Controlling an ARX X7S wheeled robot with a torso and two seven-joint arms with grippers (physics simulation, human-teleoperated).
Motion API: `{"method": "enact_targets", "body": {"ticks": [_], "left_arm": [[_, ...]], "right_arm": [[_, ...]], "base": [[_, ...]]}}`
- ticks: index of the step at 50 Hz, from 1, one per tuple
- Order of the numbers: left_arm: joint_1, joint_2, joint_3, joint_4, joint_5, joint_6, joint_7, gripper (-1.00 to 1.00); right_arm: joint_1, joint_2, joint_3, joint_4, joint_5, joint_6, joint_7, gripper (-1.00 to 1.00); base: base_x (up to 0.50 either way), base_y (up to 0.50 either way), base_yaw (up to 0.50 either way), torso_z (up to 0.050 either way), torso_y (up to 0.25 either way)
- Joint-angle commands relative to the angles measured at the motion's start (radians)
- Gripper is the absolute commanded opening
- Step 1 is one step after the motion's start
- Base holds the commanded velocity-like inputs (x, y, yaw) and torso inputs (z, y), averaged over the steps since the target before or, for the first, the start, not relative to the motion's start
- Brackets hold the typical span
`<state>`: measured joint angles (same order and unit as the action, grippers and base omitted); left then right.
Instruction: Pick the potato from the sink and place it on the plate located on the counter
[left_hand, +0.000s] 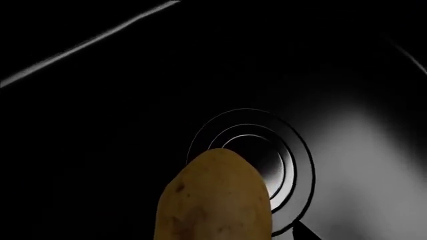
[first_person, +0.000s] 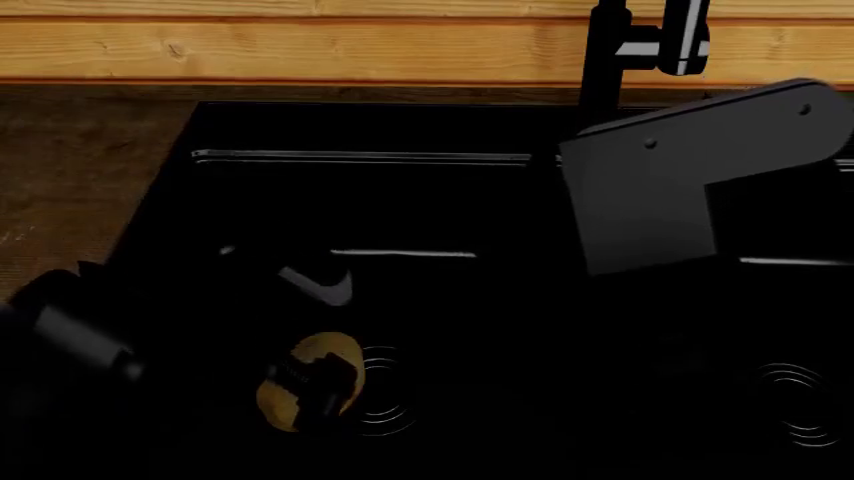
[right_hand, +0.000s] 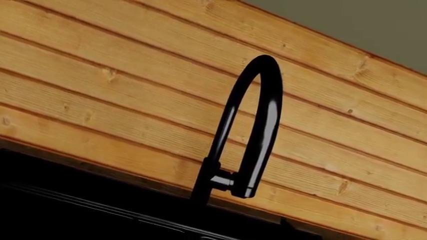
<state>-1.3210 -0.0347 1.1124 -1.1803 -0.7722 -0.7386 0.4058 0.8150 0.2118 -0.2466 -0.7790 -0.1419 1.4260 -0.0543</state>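
Potato (first_person: 296, 385) under left hand (first_person: 318, 385), beside drain (first_person: 380, 392).

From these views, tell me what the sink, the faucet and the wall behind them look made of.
The sink: black, smooth and semi-glossy, perhaps coated metal or composite, judging by the bright streaks on its ledges and the ringed drain. The faucet: glossy black, likely coated metal, with a long highlight along its arch. The wall: light wooden planks showing grain and knots.

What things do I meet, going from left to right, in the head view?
counter → potato → left basin's drain → faucet → right basin's drain
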Motion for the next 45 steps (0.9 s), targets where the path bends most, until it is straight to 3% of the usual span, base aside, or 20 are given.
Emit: {"method": "enact_targets", "body": {"ticks": [1,10,11,28,34,45], "left_arm": [[0.048,0.034,0.124,-0.127,-0.116,0.092,0.023,1.0],[0.066,0.034,0.077,-0.128,-0.062,0.084,0.027,1.0],[0.065,0.034,0.07,-0.128,-0.057,0.085,0.025,-1.0],[0.036,0.032,0.065,-0.111,-0.056,0.169,-0.015,-1.0],[0.072,-0.126,-0.002,0.252,-0.148,0.057,-0.193,-1.0],[0.11,-0.251,-0.068,0.542,-0.219,0.012,-0.353,-1.0]], "right_arm": [[-0.064,-0.009,-0.004,0.081,-0.008,-0.091,0.018,1.0],[-0.068,-0.008,-0.009,0.086,-0.008,-0.094,0.024,1.0],[-0.067,-0.008,-0.01,0.085,-0.008,-0.093,0.024,1.0],[-0.055,-0.009,-0.023,0.057,-0.008,-0.061,0.028,1.0],[-0.043,-0.007,-0.028,0.041,-0.011,-0.039,0.029,1.0],[-0.044,-0.01,-0.013,0.045,-0.005,-0.043,0.027,1.0]], "base": [[0.0,0.0,0.0,0.0,0.0],[0.0,0.0,0.0,0.0,0.0],[0.0,0.0,0.0,0.0,0.01],[0.0,0.0,0.0,0.0,0.0],[0.0,0.0,0.0,0.0,0.0],[0.0,0.0,0.0,0.0,0.0]]}}
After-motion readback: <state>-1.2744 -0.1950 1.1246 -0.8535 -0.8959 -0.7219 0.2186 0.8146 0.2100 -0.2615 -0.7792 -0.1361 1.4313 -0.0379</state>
